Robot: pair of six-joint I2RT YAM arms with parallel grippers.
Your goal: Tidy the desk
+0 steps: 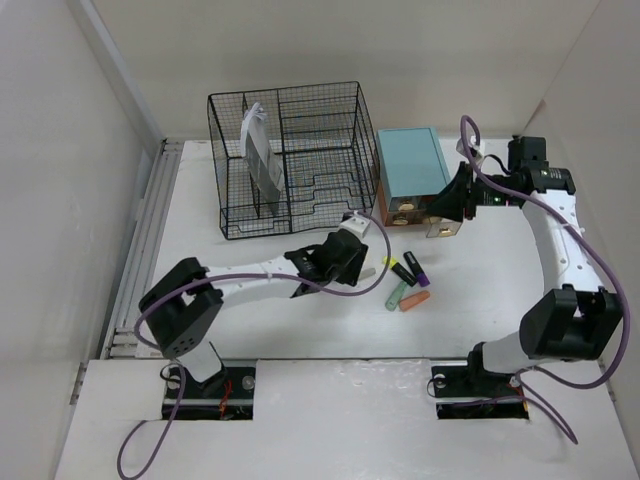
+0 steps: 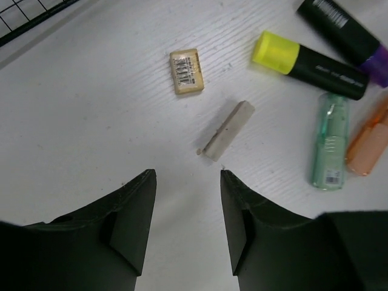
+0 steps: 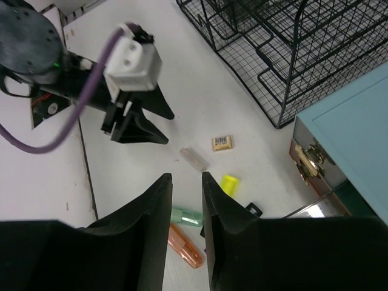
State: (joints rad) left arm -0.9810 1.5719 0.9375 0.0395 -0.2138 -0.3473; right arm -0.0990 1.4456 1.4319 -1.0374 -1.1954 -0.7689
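Observation:
On the white desk (image 1: 300, 320) lie a tan barcode eraser (image 2: 187, 71), a white stick eraser (image 2: 228, 130), and yellow (image 2: 309, 65), purple (image 2: 348, 33), green (image 2: 330, 140) and orange (image 2: 368, 140) markers. My left gripper (image 2: 185, 173) is low over the desk, open, with nothing between its fingers. Its tips stop just short of the stick eraser. My right gripper (image 3: 185, 176) hovers higher, beside the teal drawer box (image 1: 410, 165). Its jaws stand a narrow gap apart and hold nothing. The markers (image 1: 405, 283) lie below it.
A black wire-mesh organizer (image 1: 290, 160) with papers in its left slot stands at the back. The teal box's lower drawer (image 1: 443, 228) looks pulled out. A grey rail (image 1: 145, 240) runs along the left edge. Pale walls enclose the desk.

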